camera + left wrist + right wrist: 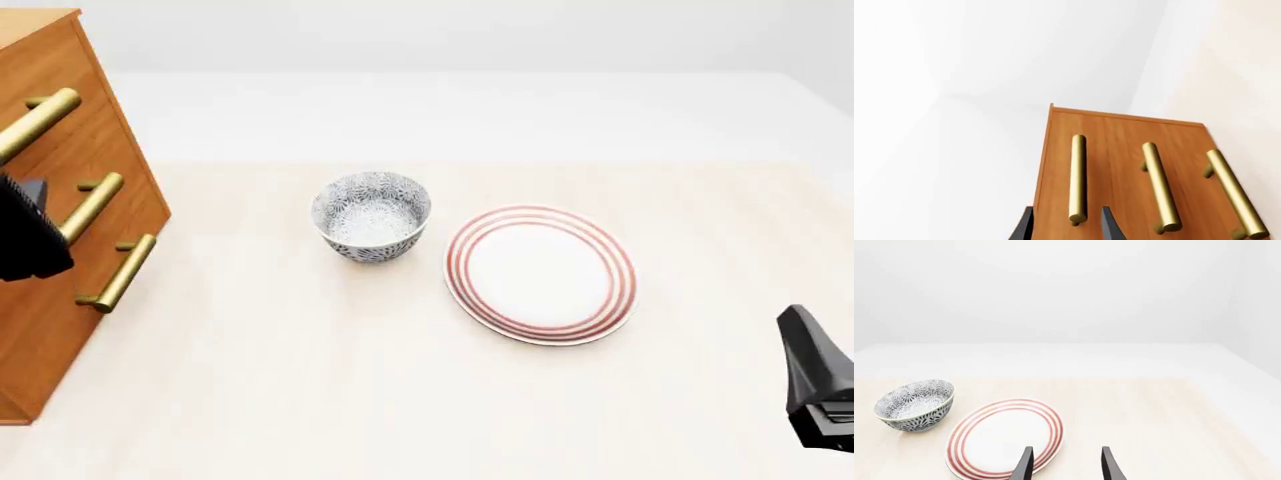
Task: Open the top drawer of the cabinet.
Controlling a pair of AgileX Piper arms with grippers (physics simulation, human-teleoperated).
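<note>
Your cabinet (60, 230) stands at the far left edge of the table (334, 400) in the front view, its drawer fronts angled toward the middle of the table. The top drawer (47, 75) is the uppermost of the three, and its brass handle (1078, 177) is the one your left gripper (1066, 227) is lined up with. In the left wrist view the near end of that bar sits between the two fingertips, which stand apart on either side of it and are not pressing on it; whether they touch it you cannot tell. The other two handles lie off to one side of the gripper. Your right gripper (1066, 465) is spread open too, holding nothing, low over the table near the red-ringed plate (541, 272), well apart from the cabinet. A blue-patterned bowl (372, 215) stands just beside the plate, between it and the cabinet.
</note>
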